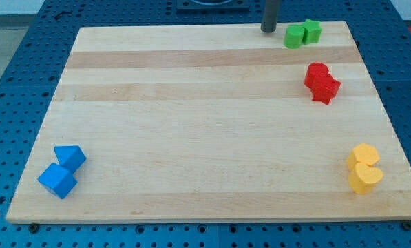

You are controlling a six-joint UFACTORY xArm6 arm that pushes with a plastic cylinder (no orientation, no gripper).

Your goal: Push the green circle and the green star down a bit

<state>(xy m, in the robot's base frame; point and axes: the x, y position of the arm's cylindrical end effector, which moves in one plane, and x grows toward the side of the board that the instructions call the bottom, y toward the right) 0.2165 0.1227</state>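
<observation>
**Now our tip stands beside the green pair**

We see my tip (268,29) at the table's (191,138) top edge, just left of the green circle (294,36). The green star (312,30) touches the circle on its right. We have no fingers, only a rod.

Straight dark grey rod, smooth, cylindrical, unmarked; my tip (268,31) blunt, same dark grey.
</observation>
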